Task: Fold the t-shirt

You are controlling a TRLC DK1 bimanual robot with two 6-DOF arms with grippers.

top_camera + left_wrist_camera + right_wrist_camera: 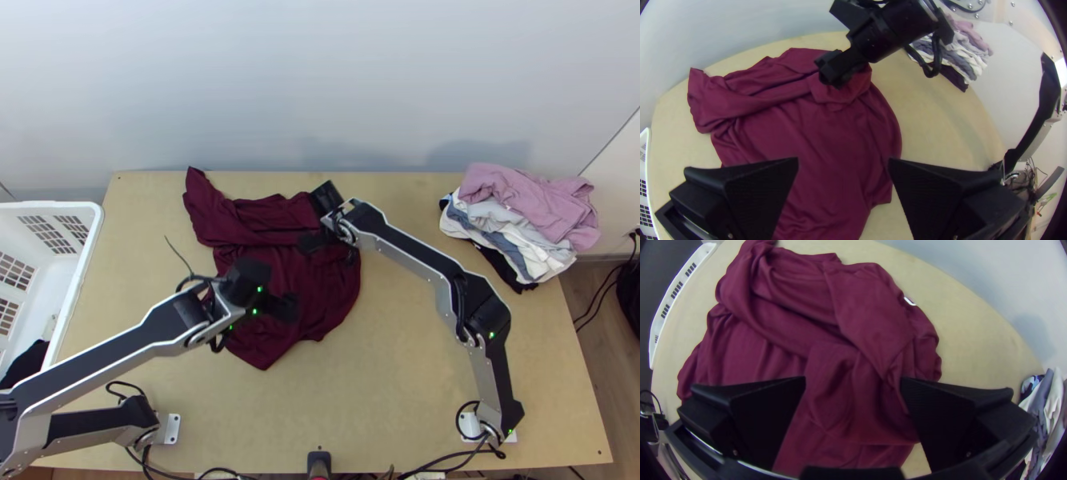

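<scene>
In the top view, the dark red t-shirt (pixel 324 300) lies mid-table, its lower part fairly flat and its far part bunched in thick folds, with one end sticking out at the far left. My left gripper (pixel 282 307) is above the lower part, my right gripper (pixel 310 242) over the bunched right side. In the left wrist view, my left gripper (pixel 843 161) stands open over the shirt (pixel 827 142), nothing between its fingers. My right gripper (pixel 853 381) is open in the right wrist view, with loose folds of the shirt (pixel 871 315) beneath; contact cannot be told.
A pile of clothes (pixel 524 220), pink on top, lies at the table's far right corner. Along the left edge stands a white basket (pixel 80 240) with dark cloth (pixel 26 364) inside. Bare tabletop (pixel 384 384) shows nearer the front.
</scene>
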